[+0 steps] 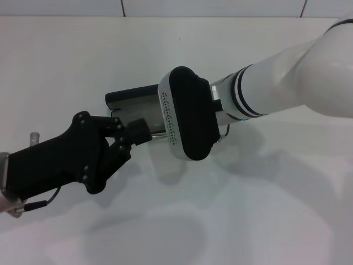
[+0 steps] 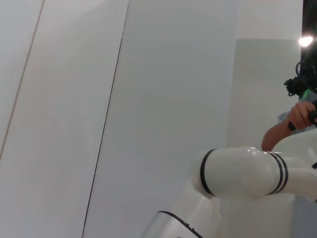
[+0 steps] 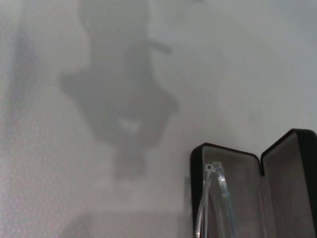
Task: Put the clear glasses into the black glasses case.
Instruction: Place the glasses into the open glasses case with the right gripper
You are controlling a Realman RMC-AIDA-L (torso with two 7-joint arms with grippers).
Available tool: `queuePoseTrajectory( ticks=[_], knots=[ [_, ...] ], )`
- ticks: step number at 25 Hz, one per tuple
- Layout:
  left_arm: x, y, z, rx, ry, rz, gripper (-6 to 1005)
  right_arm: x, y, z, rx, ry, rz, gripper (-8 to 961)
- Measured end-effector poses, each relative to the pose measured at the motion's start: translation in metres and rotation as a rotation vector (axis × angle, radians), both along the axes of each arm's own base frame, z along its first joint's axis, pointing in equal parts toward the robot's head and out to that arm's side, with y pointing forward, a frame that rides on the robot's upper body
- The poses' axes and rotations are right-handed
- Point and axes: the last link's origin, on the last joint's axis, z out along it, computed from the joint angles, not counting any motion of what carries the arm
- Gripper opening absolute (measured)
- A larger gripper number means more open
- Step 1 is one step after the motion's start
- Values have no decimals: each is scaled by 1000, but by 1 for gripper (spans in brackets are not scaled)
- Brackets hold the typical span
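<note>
The right arm reaches in from the far right, its wrist bent down over the open black glasses case (image 1: 129, 99) on the white desk (image 1: 66, 61). The right claw is hidden beneath the wrist housing, so whether it is open or closed cannot be told. The left claw (image 1: 132, 135) comes in high from the near left, its fingers close together above the case's near edge. The clear glasses (image 3: 213, 198) lie inside the case.

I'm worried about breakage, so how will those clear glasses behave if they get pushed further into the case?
The glasses look thin, so probably light and fragile. Smooth plastic likely slides on the case lining.
</note>
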Motion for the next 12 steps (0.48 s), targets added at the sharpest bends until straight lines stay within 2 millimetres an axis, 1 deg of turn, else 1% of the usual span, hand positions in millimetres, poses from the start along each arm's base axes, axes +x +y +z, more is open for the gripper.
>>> queuePoseTrajectory(
  ticks=[6, 12],
  knots=[
    [-7, -5, 5, -11, 22, -5, 49, 1, 2, 1, 5, 1, -3, 67],
    [-21, -15, 18, 13, 35, 25, 49, 1, 3, 1, 10, 5, -2, 68]
  ],
)
